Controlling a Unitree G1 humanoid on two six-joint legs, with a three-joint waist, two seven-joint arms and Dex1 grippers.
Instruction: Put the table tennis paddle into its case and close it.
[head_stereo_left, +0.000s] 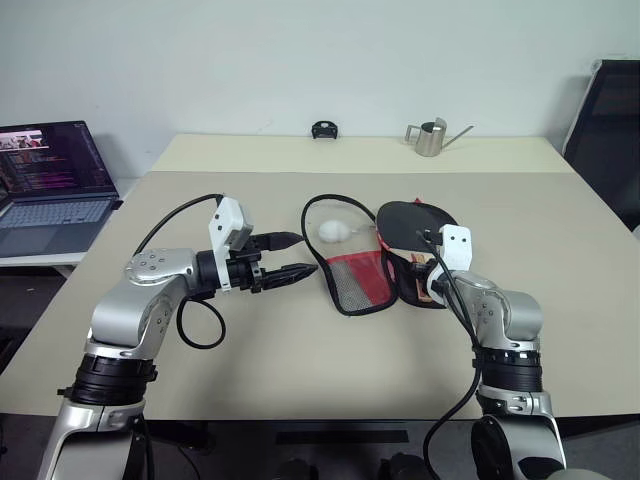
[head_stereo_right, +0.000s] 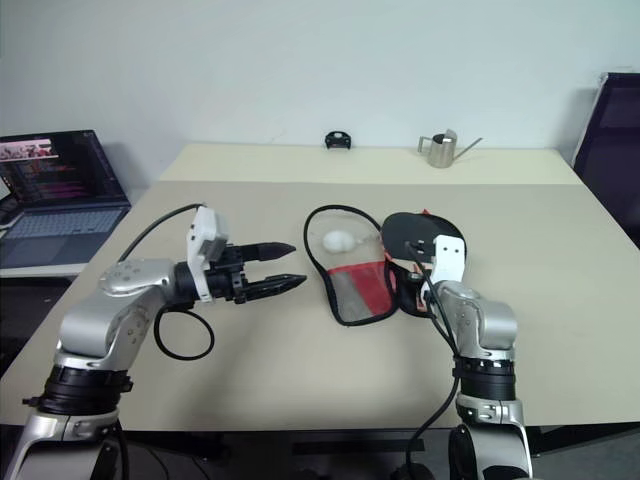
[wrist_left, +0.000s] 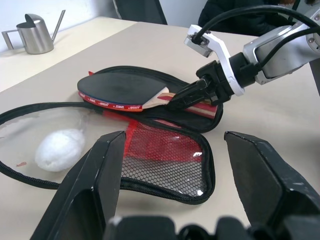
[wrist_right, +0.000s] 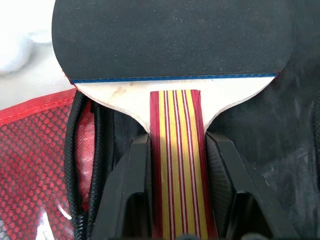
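Observation:
The table tennis paddle (head_stereo_left: 408, 222) has a black face and a striped wooden handle (wrist_right: 176, 150). It lies over the right half of the case (head_stereo_left: 360, 284). The case is open on the table, with its red mesh flap (wrist_left: 160, 152) spread to the left. My right gripper (wrist_right: 177, 145) is shut on the paddle's handle, one finger on each side. A white ball charm (head_stereo_left: 332, 230) lies inside the loop of the case's zip edge. Left of the case, my left gripper (head_stereo_left: 303, 256) hovers open above the table, pointing at the case and holding nothing.
A metal watering can (head_stereo_left: 432, 137) and a small black object (head_stereo_left: 323, 130) stand at the table's far edge. An open laptop (head_stereo_left: 50, 180) sits on a side desk at the left. A black chair (head_stereo_left: 610, 130) is at the far right.

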